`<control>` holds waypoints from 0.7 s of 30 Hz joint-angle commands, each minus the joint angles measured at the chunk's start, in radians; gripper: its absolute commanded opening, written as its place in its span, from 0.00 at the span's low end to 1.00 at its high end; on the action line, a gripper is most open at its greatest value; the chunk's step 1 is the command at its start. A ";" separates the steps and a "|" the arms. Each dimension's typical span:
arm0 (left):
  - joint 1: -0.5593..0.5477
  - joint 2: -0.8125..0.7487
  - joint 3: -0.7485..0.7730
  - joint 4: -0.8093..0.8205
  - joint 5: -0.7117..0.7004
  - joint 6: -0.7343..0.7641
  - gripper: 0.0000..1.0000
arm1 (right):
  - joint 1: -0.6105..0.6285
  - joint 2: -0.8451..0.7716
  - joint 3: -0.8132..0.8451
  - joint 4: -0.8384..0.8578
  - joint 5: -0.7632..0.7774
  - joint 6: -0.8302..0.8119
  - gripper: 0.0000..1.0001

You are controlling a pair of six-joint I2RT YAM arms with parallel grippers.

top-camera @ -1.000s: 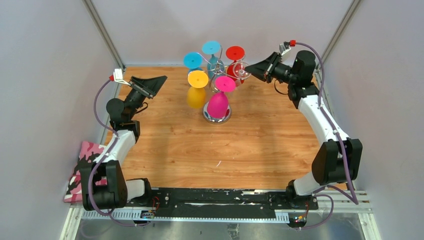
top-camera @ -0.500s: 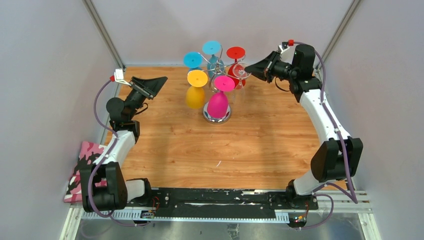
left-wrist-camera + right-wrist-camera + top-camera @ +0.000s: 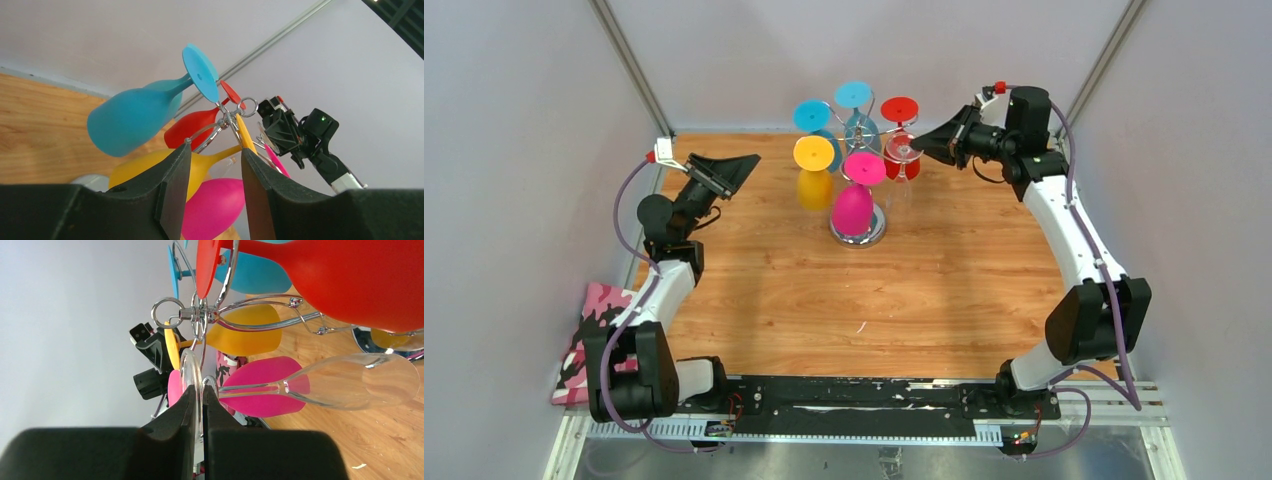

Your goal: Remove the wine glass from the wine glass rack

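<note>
Right gripper (image 3: 201,390) clamped on the foot of the clear glass (image 3: 350,385). Glass hangs foot-up at the right side of the rack (image 3: 874,235), just beside the red glass (image 3: 350,280); cannot tell if it is clear of the wire. Left gripper (image 3: 742,166) open, well apart.
</note>
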 commanded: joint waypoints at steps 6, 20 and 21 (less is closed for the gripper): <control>0.007 0.025 0.007 0.036 0.034 -0.007 0.46 | 0.062 0.010 0.071 -0.035 -0.050 -0.047 0.00; 0.007 0.060 0.006 0.054 0.038 -0.015 0.45 | 0.075 -0.025 0.048 -0.084 -0.084 -0.100 0.00; 0.007 0.058 0.006 0.054 0.039 -0.016 0.45 | 0.075 -0.037 0.040 -0.086 -0.086 -0.103 0.00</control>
